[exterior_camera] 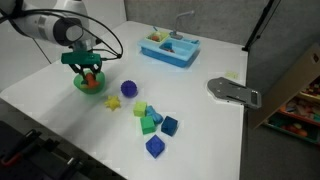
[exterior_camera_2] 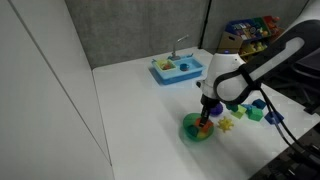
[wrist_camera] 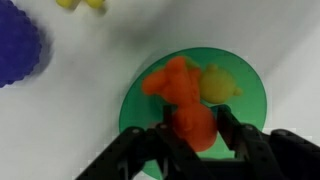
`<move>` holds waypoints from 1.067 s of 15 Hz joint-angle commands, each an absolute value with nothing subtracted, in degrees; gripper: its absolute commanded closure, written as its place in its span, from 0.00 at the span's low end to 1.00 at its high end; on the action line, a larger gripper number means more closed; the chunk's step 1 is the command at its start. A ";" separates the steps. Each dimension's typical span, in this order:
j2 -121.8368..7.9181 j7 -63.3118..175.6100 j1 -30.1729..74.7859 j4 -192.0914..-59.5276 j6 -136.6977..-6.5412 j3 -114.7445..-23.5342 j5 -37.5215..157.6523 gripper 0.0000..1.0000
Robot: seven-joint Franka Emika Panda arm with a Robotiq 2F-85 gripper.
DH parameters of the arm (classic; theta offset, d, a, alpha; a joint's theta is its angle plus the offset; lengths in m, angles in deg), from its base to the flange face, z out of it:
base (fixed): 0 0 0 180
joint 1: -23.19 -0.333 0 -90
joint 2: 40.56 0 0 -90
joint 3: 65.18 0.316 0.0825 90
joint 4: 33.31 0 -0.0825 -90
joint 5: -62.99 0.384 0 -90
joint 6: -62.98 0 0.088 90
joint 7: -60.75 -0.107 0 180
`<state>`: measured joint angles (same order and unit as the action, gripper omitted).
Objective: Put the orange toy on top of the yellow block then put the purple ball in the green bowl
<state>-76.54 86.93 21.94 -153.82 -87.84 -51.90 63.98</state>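
My gripper (wrist_camera: 190,135) is closing on the orange toy (wrist_camera: 185,105), with a finger on each side of it, right over the green bowl (wrist_camera: 140,110). In both exterior views the gripper (exterior_camera: 90,72) (exterior_camera_2: 205,118) hangs just above the bowl (exterior_camera: 82,87) (exterior_camera_2: 191,131) with the orange toy (exterior_camera: 91,78) (exterior_camera_2: 204,126) at its tips. The purple ball (exterior_camera: 128,89) (wrist_camera: 15,50) lies on the table beside the bowl. The pale yellow block (exterior_camera: 140,109) sits further along among other blocks.
A small yellow piece (wrist_camera: 218,83) lies in the bowl next to the toy. A flat yellow star (exterior_camera: 113,103), green blocks (exterior_camera: 148,123) and blue blocks (exterior_camera: 169,125) lie nearby. A blue toy sink (exterior_camera: 170,48) stands at the back. A grey plate (exterior_camera: 232,90) lies at the table edge.
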 commanded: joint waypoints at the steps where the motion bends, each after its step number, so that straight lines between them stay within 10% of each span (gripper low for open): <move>1: -76.11 87.36 22.91 -153.48 -88.45 -51.14 62.76 0.80; 16: -62.57 90.21 32.99 -160.82 -96.81 -45.78 69.42 0.91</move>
